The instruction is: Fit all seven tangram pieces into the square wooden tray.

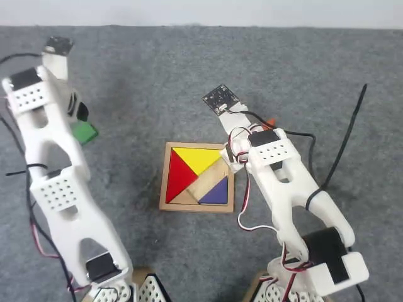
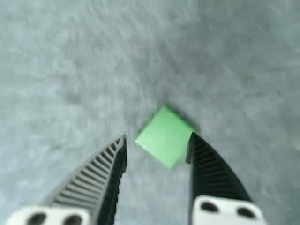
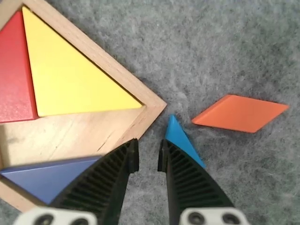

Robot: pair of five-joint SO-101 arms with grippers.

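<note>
Green square piece [image 2: 165, 136] lies on the grey tabletop [image 1: 189, 75], well left of the wooden tray [image 1: 165, 182] and a little farther back. It sits corner-on between the fingertips of the left end effector [image 2: 157, 138], which is partly open and holds nothing. That arm is much the nearer, but closing straight would likely meet corners, not flat sides.

The tray holds a red triangle [image 3: 14, 79], a yellow triangle [image 3: 70, 79] and a dark blue triangle [image 3: 42, 176]. The right end effector [image 3: 148, 151] hangs at the tray's far right corner, its fingers a narrow gap apart and empty. A light blue triangle [image 3: 180, 138] lies just beside it, and an orange parallelogram [image 3: 239, 114] lies farther right.
</note>
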